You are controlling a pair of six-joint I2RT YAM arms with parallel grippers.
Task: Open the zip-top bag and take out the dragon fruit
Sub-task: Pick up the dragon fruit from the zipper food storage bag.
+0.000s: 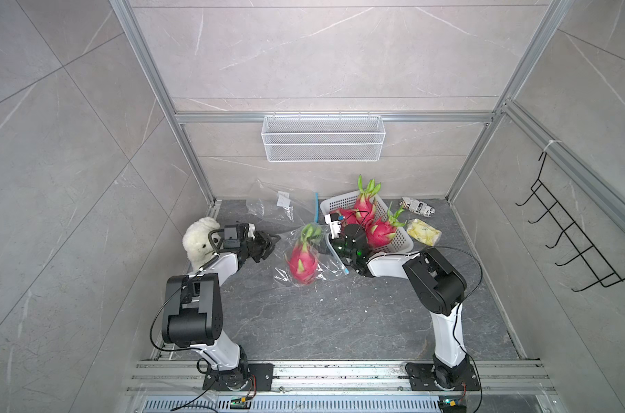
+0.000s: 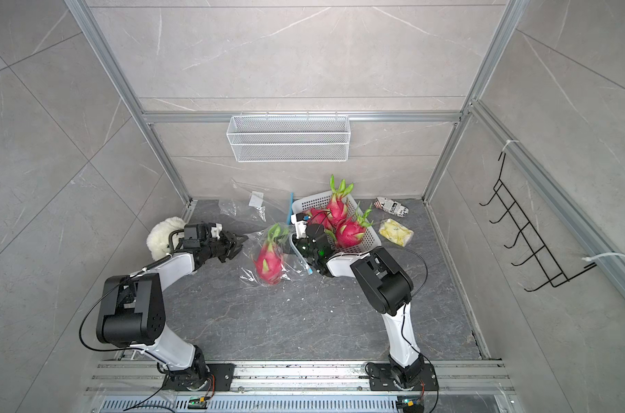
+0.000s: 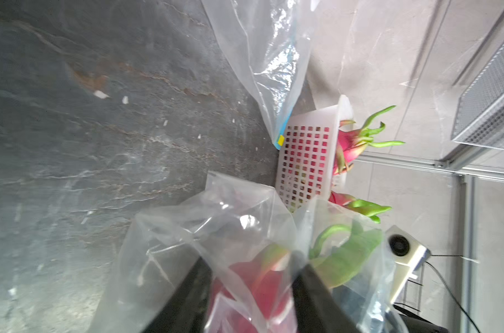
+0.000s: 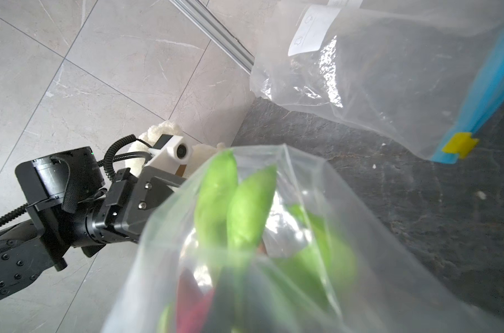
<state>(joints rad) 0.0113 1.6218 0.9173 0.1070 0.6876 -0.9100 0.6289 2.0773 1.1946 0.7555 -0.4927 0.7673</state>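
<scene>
Plastic bag [image 1: 323, 269] holds one fruit [image 1: 302, 262]. The right gripper [image 1: 331, 246] pinches the zip rim, likely anchoring it. The left gripper [image 1: 272, 243] meets the opposite edge, grip unclear.

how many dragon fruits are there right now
4 dragon fruits: one inside the clear bag, three in the white basket, one of those partly hidden by the right arm.
</scene>
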